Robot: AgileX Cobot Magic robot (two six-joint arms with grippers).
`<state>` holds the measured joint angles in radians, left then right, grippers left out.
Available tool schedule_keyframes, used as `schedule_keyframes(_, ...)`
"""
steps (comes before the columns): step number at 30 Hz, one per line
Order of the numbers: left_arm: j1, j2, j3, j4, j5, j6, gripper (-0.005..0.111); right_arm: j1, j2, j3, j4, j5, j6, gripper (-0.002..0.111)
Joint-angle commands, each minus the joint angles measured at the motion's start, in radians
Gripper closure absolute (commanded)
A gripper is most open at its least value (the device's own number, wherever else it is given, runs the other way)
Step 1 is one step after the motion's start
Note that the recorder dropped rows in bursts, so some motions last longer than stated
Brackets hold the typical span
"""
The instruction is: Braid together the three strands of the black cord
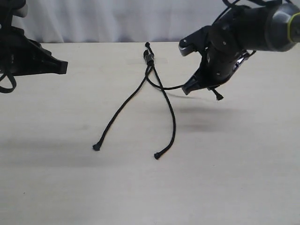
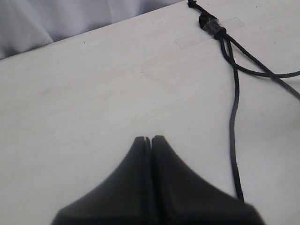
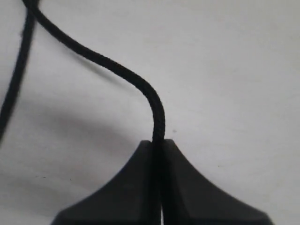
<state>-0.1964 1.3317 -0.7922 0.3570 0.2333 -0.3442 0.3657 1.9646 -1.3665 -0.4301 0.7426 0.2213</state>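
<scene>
Thin matte black cord [image 1: 149, 57], knot at twelve o'clock on pale table [image 1: 243, 178], right end effector [image 3: 158, 145] clamped on one strand [image 3: 112, 68] — two o'clock — left end effector [image 2: 151, 140] closed, empty, at ten.

A robotics lab test bench. A plain, pale wood-grain table [image 1: 225, 187] fills the scene. Behind it a pleated white curtain [image 1: 117, 18] hangs as a backdrop. A black robot left arm [image 1: 28, 61] and a bulky dark right arm [image 1: 248, 33] reach in over the table from opposite sides. A thin black cord [image 1: 165, 96] lies on the table, its knotted end fixed down with clear tape [image 2: 187, 42].
</scene>
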Motion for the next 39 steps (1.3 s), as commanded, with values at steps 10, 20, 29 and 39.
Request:
schedule_keyframes(10,-0.002,-0.002,0.005,-0.065,0.006,0.0,0.107,-0.03,0.131,0.046,-0.008,-0.031,0.122,0.086)
schedule_keyframes(20,-0.145,0.002,0.005,-0.065,-0.03,0.0,0.072,-0.03,-0.004,0.054,-0.008,-0.07,0.16,0.045)
schedule_keyframes(29,-0.325,0.143,-0.056,-0.082,-0.026,0.0,0.069,-0.032,-0.415,0.317,-0.008,-0.389,0.224,0.104)
schedule_keyframes(39,-0.54,0.442,-0.185,-0.084,-0.022,0.0,0.069,-0.032,-0.699,0.754,-0.008,-0.717,0.288,0.104)
